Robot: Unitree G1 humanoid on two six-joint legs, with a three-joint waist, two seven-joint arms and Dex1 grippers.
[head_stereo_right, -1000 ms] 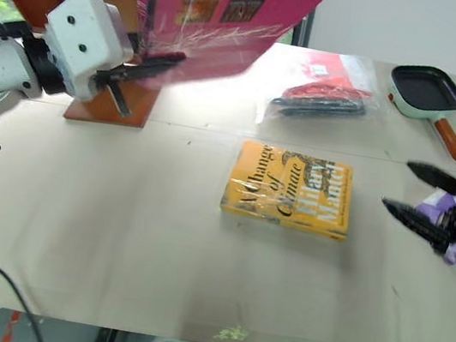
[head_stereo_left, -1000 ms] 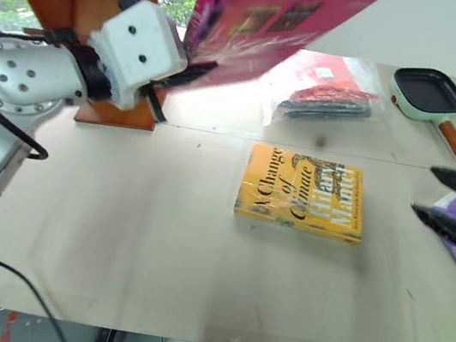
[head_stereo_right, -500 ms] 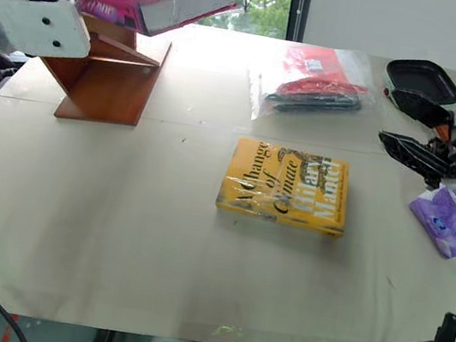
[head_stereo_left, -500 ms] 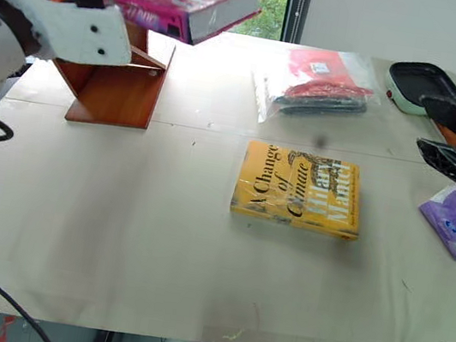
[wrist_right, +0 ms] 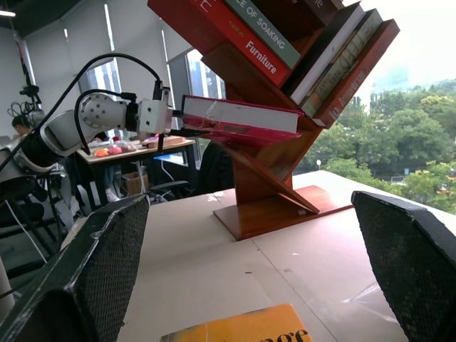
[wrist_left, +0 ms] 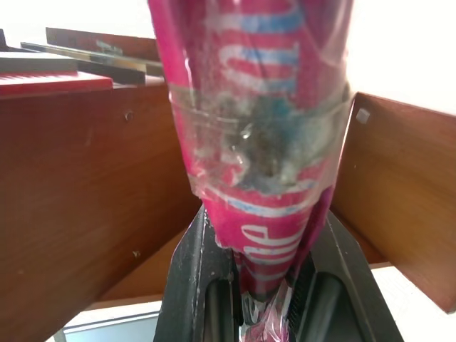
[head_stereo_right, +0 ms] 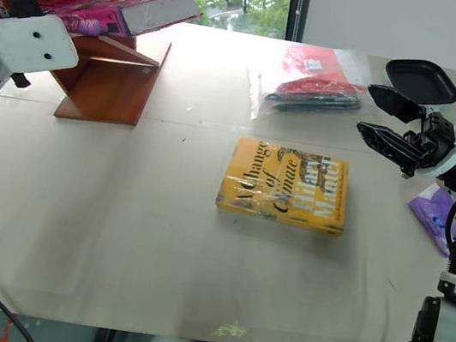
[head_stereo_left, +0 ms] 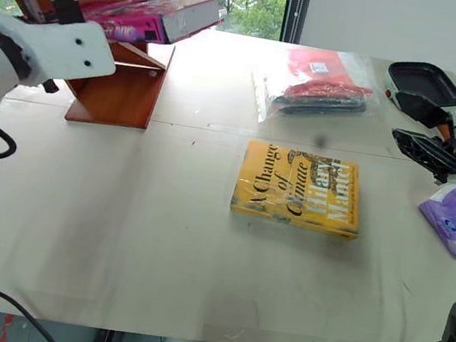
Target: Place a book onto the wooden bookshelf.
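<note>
Wide pale table (head_stereo_left: 114, 231) across the scene. At its far left corner, wooden bookshelf (head_stereo_left: 115, 88), reddish-brown, slanted panels meeting in a V, other books leaning in its upper compartments as seen from the right wrist. Near the table's middle, yellow book (head_stereo_left: 301, 189) with black script title, lying flat, well apart from the shelf. Beyond it, clear plastic bag (head_stereo_left: 319, 88) with red and dark contents. At the far right corner, small black frying pan (head_stereo_right: 422, 80) with pale green rim. At the right edge, purple packet (head_stereo_left: 454, 220) lying flat. In the V of the shelf, book (head_stereo_left: 148, 19), magenta-pink, glossy wrap, roughly level with page edge facing right, one end jutting out past the shelf toward the window side; whether resting on the slanted panel cannot be told. Left hand (wrist_left: 267, 285) clenched on the book's end, black fingers (wrist_left: 196, 274) pressed against both covers. Right hand (head_stereo_right: 396, 124) released, fingers spread wide, grasping nothing, raised above the table near the pan and pointing toward the shelf.
</note>
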